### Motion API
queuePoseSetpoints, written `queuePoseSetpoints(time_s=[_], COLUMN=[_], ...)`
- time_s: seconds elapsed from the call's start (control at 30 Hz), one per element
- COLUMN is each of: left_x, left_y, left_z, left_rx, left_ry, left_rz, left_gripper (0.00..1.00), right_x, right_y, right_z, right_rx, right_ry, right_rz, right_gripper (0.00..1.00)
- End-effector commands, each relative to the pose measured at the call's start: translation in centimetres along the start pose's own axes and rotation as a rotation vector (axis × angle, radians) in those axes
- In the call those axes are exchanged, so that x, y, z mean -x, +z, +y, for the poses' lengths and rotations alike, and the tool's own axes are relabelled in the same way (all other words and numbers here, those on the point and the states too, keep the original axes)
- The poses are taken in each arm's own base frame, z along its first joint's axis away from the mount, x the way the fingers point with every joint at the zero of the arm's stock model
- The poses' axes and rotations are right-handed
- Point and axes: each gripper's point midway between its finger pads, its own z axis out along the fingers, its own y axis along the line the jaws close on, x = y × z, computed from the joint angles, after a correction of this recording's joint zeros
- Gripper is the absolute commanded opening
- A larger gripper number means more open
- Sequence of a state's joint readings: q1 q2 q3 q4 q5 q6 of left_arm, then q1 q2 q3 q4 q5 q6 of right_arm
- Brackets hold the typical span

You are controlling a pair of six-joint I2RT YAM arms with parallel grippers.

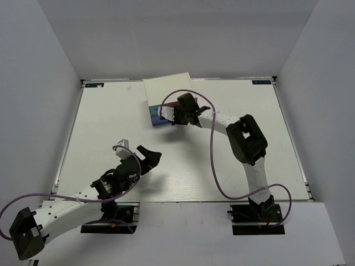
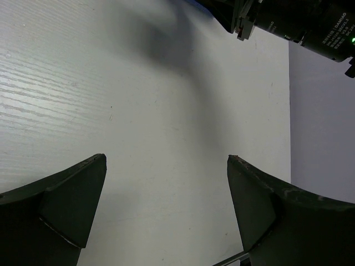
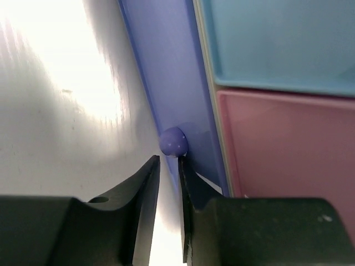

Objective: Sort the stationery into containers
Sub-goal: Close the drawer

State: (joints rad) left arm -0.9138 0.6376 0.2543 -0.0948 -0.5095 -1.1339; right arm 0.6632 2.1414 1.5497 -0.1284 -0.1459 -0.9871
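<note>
The white drawer chest (image 1: pixel 166 91) stands at the back middle of the table. In the right wrist view I see its periwinkle drawer front (image 3: pixel 166 66), its light blue front (image 3: pixel 277 39) and its pink front (image 3: pixel 288 144). My right gripper (image 3: pixel 168 158) is at the periwinkle front with its jaws almost together and nothing between them; the right fingertip touches the round periwinkle knob (image 3: pixel 173 141). It also shows in the top view (image 1: pixel 173 115). My left gripper (image 2: pixel 166 160) is open and empty over bare table, near the front left (image 1: pixel 151 158). No highlighter, tube or pot is in view.
The white table (image 1: pixel 111 127) is walled in by grey panels on the left, back and right. A purple cable (image 1: pixel 213 166) loops from the right arm over the table. Part of the right arm (image 2: pixel 299 22) shows in the left wrist view's top right corner.
</note>
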Motion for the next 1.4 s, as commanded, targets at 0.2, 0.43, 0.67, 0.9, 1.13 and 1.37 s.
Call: queuePoseSetpoints(time_s=[0.2,0.43,0.67,0.9,1.13,1.37], left_x=[0.5,0.4,0.4,0.7,0.5,0.7], left_y=[-0.2,0.0,0.0,-0.3,-0.2,-0.3], left_z=[-0.1,0.1,-0.2,-0.5,-0.1,-0.5], left_rx=[-0.002,0.0,-0.005,-0.021,-0.007,-0.021], left_ry=[0.002,-0.001,-0.002,-0.012,-0.003,-0.012], left_rz=[-0.022,-0.021,-0.013,-0.021,-0.014,-0.021], left_gripper=[1.0,1.0,1.0,1.0,1.0,1.0], right_x=[5.8,-1.9,-4.6,-4.9,-2.2,-0.2], right_y=[-11.1,-12.5,-12.2,-10.5,-8.7,-9.5], right_z=[2.3,-2.5,-6.7,-10.5,-9.6,-7.4], right_rx=[-0.11,-0.354,-0.366,-0.342,-0.168,-0.056], right_ry=[-0.133,0.334,0.582,0.658,0.672,0.635], right_rz=[-0.422,-0.214,-0.175,-0.191,-0.284,-0.356], right_gripper=[0.17,0.0,0.0,0.0,0.0,0.0])
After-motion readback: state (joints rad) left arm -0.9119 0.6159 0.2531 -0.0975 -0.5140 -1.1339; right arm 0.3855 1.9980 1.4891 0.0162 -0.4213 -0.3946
